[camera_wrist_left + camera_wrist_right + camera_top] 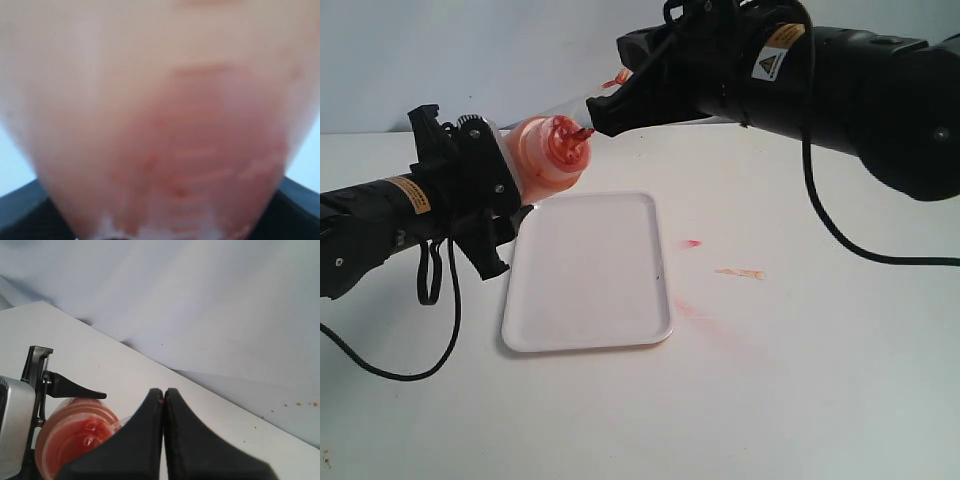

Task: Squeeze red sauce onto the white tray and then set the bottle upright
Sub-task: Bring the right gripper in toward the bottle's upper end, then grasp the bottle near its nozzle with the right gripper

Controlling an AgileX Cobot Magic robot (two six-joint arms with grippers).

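Exterior view: bottle (535,152) tilted by white tray's (585,275) far-left corner.

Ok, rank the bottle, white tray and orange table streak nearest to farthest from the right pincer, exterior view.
1. The bottle, at the right pincer tip.
2. The white tray, below it.
3. The orange streak, on the table right of the tray.

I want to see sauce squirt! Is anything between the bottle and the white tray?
Nothing visible lies between the bottle and the white tray. The right gripper, jaws shut, sits right at the nozzle, though.
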